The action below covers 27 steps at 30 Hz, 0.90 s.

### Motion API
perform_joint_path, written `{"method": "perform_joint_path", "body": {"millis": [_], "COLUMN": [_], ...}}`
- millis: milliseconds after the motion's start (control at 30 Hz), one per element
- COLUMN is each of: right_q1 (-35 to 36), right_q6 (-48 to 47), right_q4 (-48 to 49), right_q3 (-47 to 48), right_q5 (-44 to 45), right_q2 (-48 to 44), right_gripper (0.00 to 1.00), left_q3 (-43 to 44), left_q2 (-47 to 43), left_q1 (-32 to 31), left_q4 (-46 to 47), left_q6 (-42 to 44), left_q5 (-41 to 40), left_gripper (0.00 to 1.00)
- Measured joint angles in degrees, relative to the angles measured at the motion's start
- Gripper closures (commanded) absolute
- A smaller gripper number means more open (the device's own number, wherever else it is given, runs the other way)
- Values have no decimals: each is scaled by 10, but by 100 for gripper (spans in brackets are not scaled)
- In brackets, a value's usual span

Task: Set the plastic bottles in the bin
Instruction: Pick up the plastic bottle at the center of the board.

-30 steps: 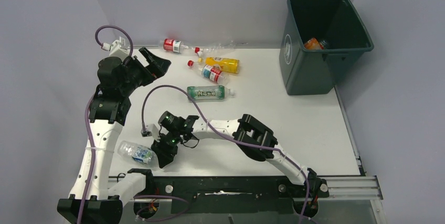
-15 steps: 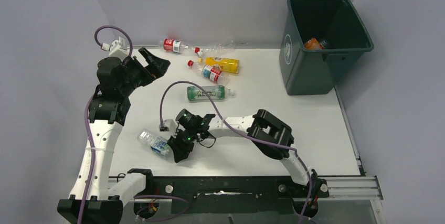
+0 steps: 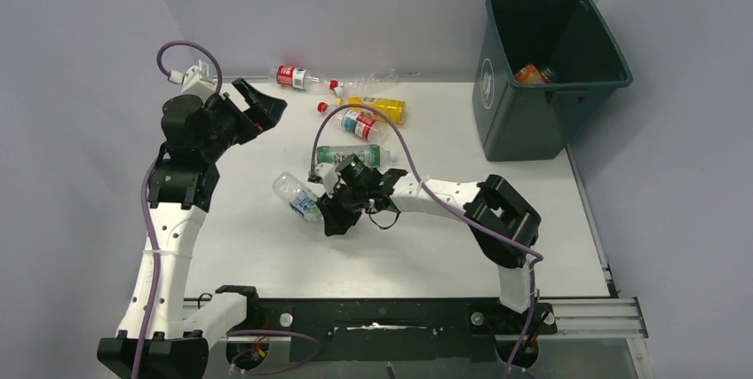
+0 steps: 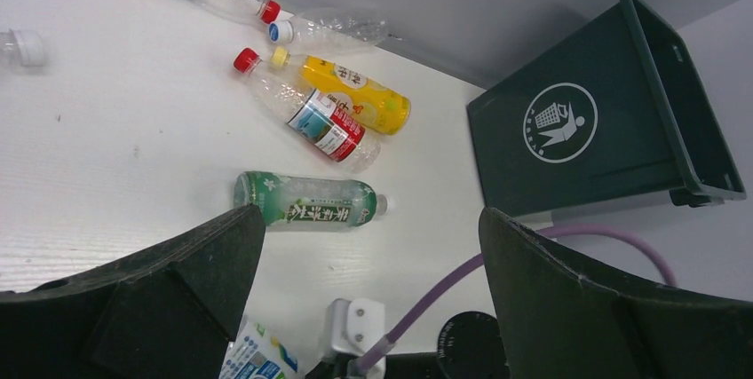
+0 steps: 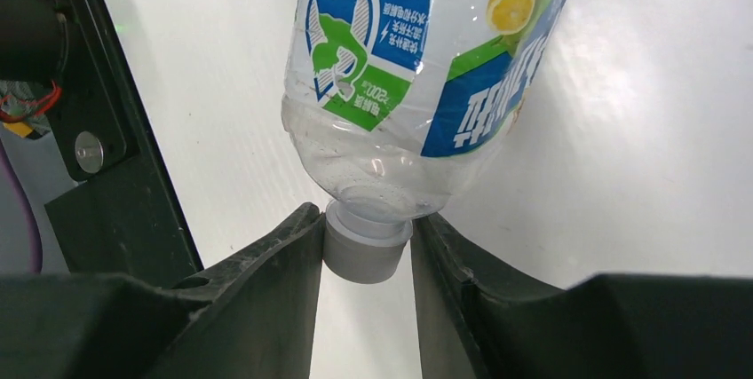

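My right gripper point(image 3: 330, 212) is shut on the white cap of a clear bottle with a blue and green label point(image 3: 297, 197). It holds the bottle above the middle of the table. In the right wrist view the cap sits between my jaws point(image 5: 366, 250) and the bottle point(image 5: 426, 68) sticks out ahead. My left gripper point(image 3: 262, 106) is open, empty and raised at the far left; its wrist view point(image 4: 368, 219) looks down on the table. A green bottle point(image 3: 351, 156), a red-capped bottle point(image 3: 355, 123), a yellow bottle point(image 3: 380, 109), a red-label bottle point(image 3: 297, 77) and a clear bottle point(image 3: 373, 83) lie at the back. The dark green bin point(image 3: 524, 104) stands at the far right.
An orange bottle point(image 3: 530, 74) lies inside the bin. The black mounting rail point(image 3: 400, 317) runs along the near edge. Grey walls close the left, back and right sides. My right arm's purple cable point(image 3: 355, 113) loops over the bottles at the back.
My right gripper has carried the blue and green label bottle from the near left of the table up and right toward the middle. The left arm has hardly moved.
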Motion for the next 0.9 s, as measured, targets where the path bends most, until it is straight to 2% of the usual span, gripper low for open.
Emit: {"method": "perform_joint_path", "body": {"millis": [300, 567, 900], "right_q1": [-63, -146, -261], "right_q6": [-14, -32, -61], "right_q4": [-51, -99, -157], "right_q3": [10, 55, 221], "right_q5": [67, 112, 164], "right_q2": [-124, -171, -185], "right_gripper": [73, 72, 71], "left_q3": [4, 4, -1], "left_q2": [0, 0, 0], "left_q1": [1, 1, 3], "left_q4": [0, 0, 2], "left_q6": [1, 1, 1], "left_q5": [2, 4, 15], "left_gripper": [7, 7, 7]}}
